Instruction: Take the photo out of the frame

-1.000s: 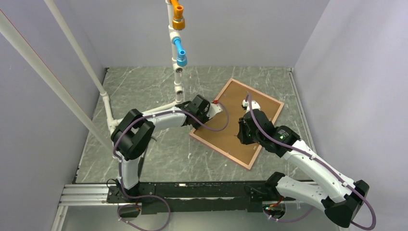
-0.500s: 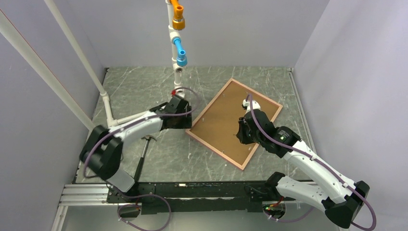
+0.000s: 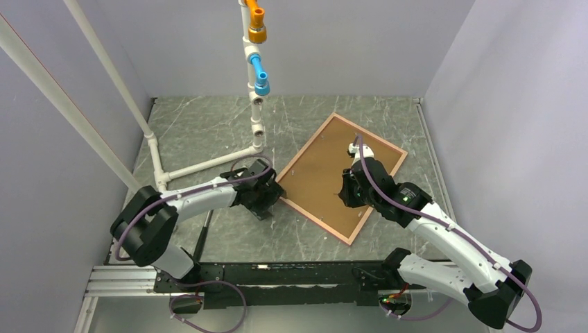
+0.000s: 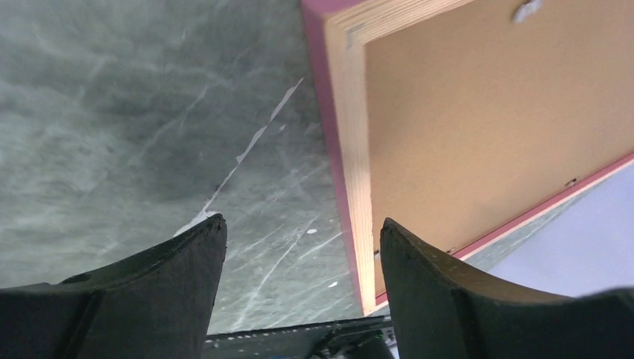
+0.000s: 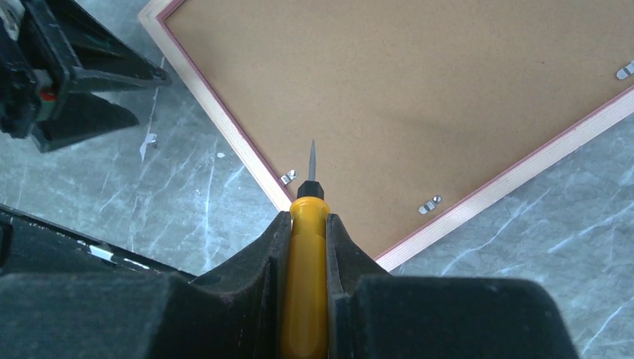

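The grey-green marble table (image 3: 208, 132) carries the frame (image 3: 312, 219), which lies flat and turned at an angle, back side up. Its brown backing board (image 3: 322, 173) fills the wooden rim. The photo does not show in any view; only the backing board faces the cameras.

The left gripper (image 4: 299, 228) hangs low over the bare table just beside the frame's near-left corner. Its jaws are spread wide and hold nothing. In its wrist view the frame's pale wooden edge runs down toward the right-hand finger, and whether the two touch cannot be told. The right wrist view shows this same gripper from the side, clear of the rim.

The right gripper (image 5: 306, 221) sits over the near half of the backing board, its jaws clamped tight on the yellow handle of a screwdriver (image 5: 305, 284). The thin blade (image 5: 312, 157) points out over the board; whether its tip touches the board cannot be told.

Small metal clips (image 5: 288, 177) sit along the inside of the rim, one just beside the blade. The top view shows them only as small pale specks.
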You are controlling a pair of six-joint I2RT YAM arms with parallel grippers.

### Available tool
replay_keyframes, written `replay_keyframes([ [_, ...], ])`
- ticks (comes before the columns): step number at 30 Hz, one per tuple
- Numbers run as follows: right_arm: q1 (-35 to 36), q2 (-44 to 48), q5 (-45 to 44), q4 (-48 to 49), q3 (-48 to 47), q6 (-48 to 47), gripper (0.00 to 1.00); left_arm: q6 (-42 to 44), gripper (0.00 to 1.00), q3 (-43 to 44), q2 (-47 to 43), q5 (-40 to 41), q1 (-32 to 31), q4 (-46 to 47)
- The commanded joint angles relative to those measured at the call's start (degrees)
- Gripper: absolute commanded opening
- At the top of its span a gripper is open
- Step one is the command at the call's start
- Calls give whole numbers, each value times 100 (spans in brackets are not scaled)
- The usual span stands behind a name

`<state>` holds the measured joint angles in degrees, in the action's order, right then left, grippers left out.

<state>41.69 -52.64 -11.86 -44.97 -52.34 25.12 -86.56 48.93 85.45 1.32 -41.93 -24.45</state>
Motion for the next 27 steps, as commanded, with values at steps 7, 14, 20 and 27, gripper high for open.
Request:
replay_keyframes([
  [7,-12,198,22,199,151,34,0,-1831,66,541,1163,-311,-287,-44],
  [14,-12,218,41,208,189,36,0,-1895,66,975,1731,-150,-413,-435],
  [20,-13,203,86,247,138,30,0,-1512,44,1608,2206,290,-494,-1372],
  [27,8,-44,376,387,252,51,0,-313,8,1524,2446,934,-546,-1034],
])
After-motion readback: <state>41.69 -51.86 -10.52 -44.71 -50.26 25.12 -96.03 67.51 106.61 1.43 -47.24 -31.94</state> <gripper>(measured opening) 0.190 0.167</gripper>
